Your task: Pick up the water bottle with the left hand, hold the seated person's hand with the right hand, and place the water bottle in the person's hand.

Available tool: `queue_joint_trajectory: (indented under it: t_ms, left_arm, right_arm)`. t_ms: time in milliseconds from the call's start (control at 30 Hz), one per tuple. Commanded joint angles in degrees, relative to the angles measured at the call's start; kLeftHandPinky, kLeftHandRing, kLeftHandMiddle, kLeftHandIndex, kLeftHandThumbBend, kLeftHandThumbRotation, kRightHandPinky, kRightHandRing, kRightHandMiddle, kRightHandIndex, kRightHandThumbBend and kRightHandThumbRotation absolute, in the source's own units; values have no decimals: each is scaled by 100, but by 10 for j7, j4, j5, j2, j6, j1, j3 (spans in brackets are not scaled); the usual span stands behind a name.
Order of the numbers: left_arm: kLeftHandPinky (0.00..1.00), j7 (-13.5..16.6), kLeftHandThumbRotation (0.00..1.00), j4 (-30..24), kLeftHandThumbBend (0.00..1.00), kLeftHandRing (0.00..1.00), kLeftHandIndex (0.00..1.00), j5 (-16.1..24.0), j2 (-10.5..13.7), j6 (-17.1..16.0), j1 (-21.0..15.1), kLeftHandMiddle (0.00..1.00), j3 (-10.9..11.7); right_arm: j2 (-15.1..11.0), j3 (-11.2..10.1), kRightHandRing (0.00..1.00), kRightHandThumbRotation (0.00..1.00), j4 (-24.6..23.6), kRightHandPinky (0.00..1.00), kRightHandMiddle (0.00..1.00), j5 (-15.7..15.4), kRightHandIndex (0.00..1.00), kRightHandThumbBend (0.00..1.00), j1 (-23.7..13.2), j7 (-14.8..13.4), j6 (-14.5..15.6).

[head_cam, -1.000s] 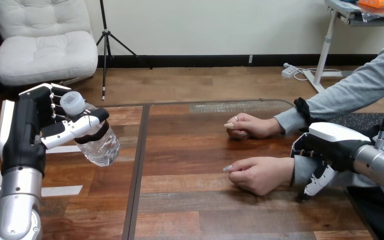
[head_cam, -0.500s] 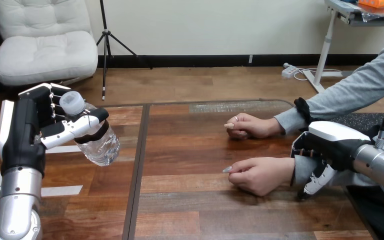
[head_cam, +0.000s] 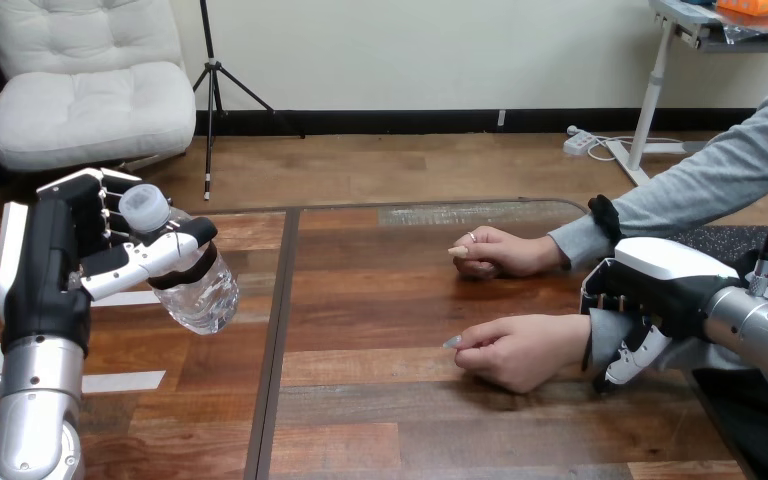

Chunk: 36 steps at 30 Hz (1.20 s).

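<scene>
Wooden counter [head_cam: 390, 300]: left hand [head_cam: 50, 270] clasps tilted water bottle [head_cam: 200, 295], well left of person's nearer hand [head_cam: 520, 350]; right hand [head_cam: 660, 290] just beside it, grip unclear.

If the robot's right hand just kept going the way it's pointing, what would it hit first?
The right hand would probably meet the person's nearer wrist just ahead of it; depth is unclear, so it might instead reach the table.

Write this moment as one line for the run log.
left hand: shut on water bottle, tilted | right hand: beside person's nearer hand, hold unclear | handover: not yet done
</scene>
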Motion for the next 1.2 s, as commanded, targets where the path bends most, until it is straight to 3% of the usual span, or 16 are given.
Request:
queue_joint_trajectory:
  t_ms: [0, 500, 1167]
  left_arm:
    - [31, 5, 0, -35, 75, 36, 40, -7, 0, -19, -23, 40, 11]
    - [31, 6, 0, -37, 74, 36, 40, -7, -1, -15, -23, 40, 10]
    - [31, 4, 0, -30, 74, 36, 40, -10, 0, -21, -23, 40, 11]
  right_arm:
    - [-19, -7, 31, 0, -4, 26, 38, 3, 43, 81, -24, -20, -16]
    - [-17, -7, 29, 0, -1, 24, 36, 3, 39, 75, -27, -21, -16]
    - [-16, -6, 28, 0, -2, 24, 35, -3, 38, 74, -26, -31, -14]
